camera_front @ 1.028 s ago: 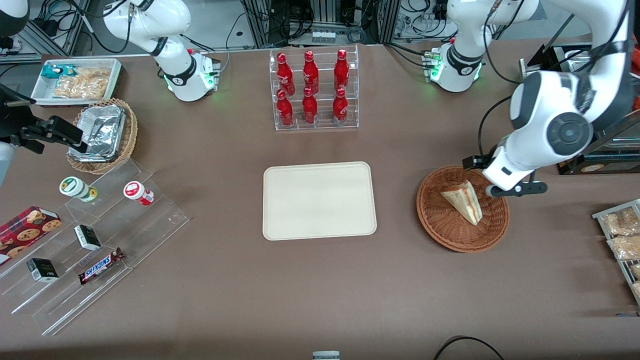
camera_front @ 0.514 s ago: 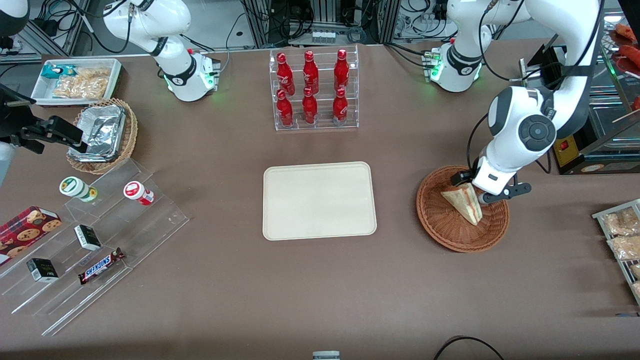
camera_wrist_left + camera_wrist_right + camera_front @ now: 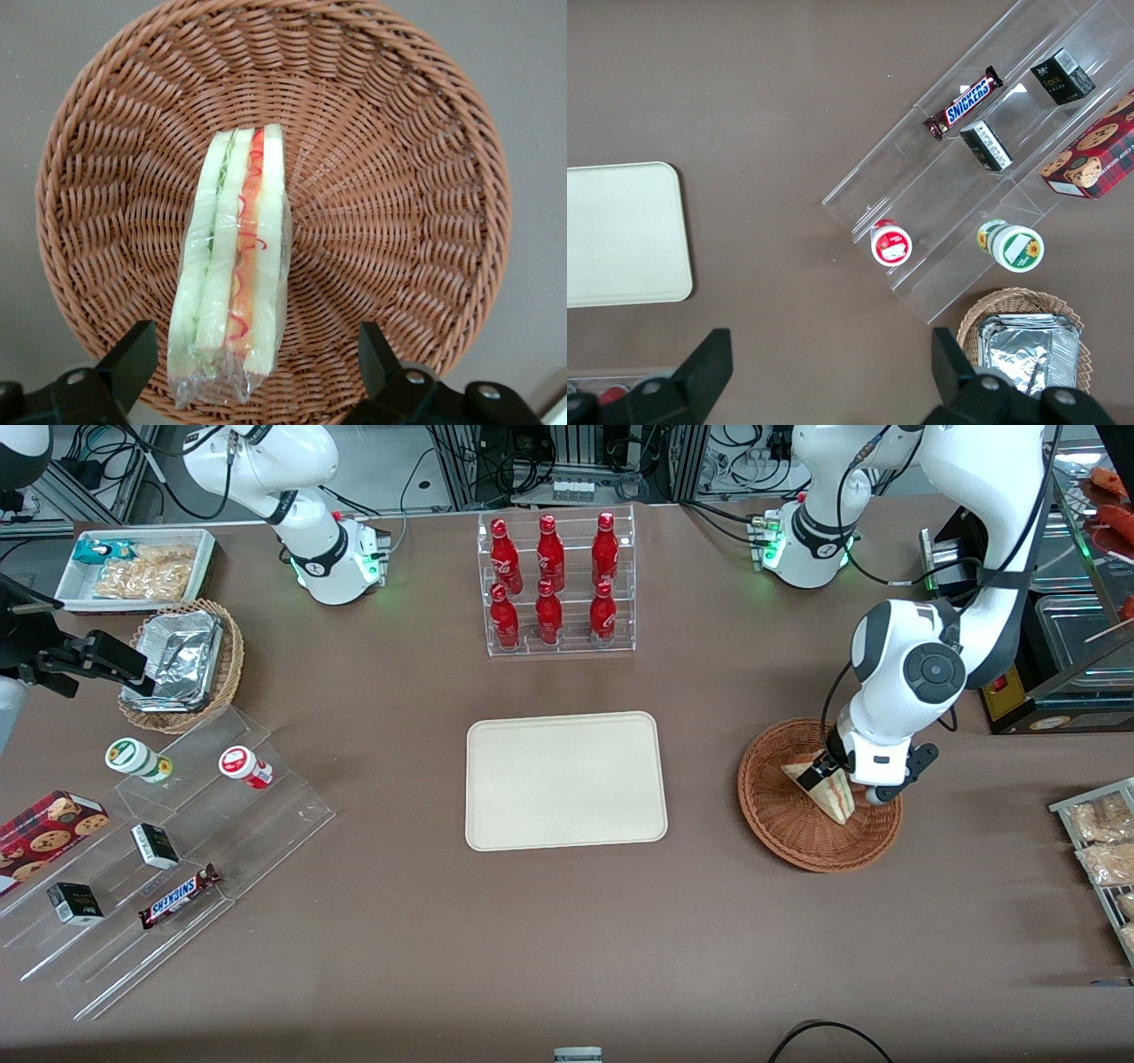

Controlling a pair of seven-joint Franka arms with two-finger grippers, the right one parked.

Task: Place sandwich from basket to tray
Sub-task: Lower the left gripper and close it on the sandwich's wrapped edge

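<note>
Here the gripper [image 3: 252, 363] hangs spread wide over the wrapped sandwich [image 3: 232, 266] in the basket [image 3: 425, 221]; gripping only its loose film wrap risks a slip short of the tray [image 3: 565, 779].

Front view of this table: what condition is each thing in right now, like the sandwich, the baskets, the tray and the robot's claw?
sandwich: wrapped in clear film, lying in the basket, not gripped.
basket: holds only the sandwich.
tray: bare, nothing on it.
gripper: open, fingers either side of the sandwich's end, over the basket.
bottles: six, upright in their clear rack.
foil container: sitting in the tan basket.
</note>
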